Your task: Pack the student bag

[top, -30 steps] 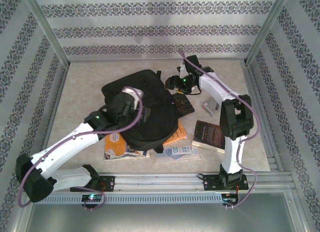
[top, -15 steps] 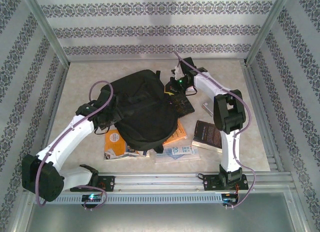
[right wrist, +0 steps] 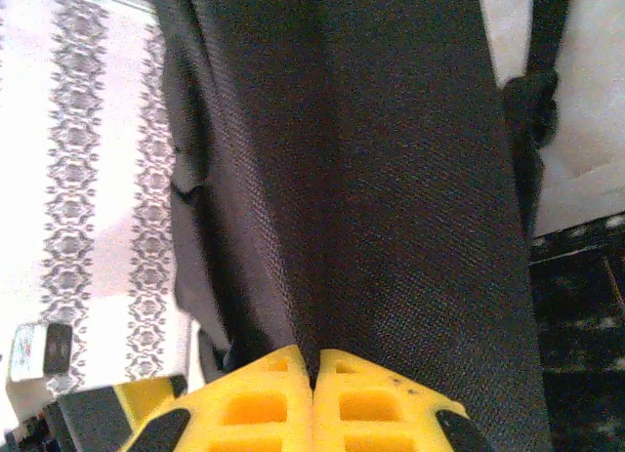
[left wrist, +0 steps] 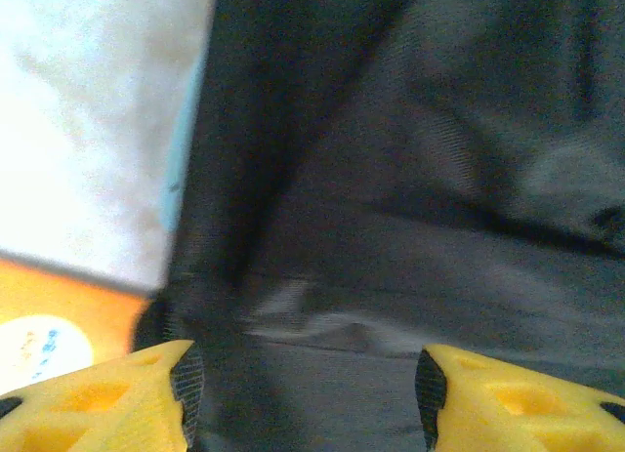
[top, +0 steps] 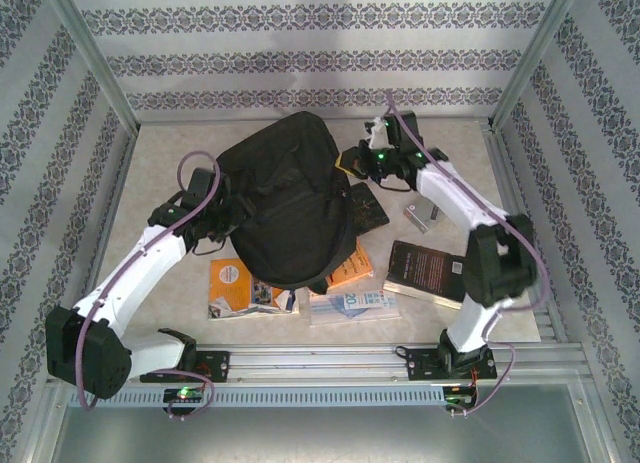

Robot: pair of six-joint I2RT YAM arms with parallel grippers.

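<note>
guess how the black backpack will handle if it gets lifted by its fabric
Probably floppy: the backpack is soft woven cloth that creases where the right gripper is shut on it, so it should sag rather than hold shape. The coarse weave should resist slipping, but the loose strap may drag.

The student bag (top: 285, 208) blocks the table (top: 165, 153) middle; books (top: 240, 288) crowd its near side; far-left corner lies open.

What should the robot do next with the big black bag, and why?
Probably shut the left claw on the bag: it stands open with black cloth in its gap, while the right claw is shut on the bag's cloth. Then both claws could lift it open.
</note>
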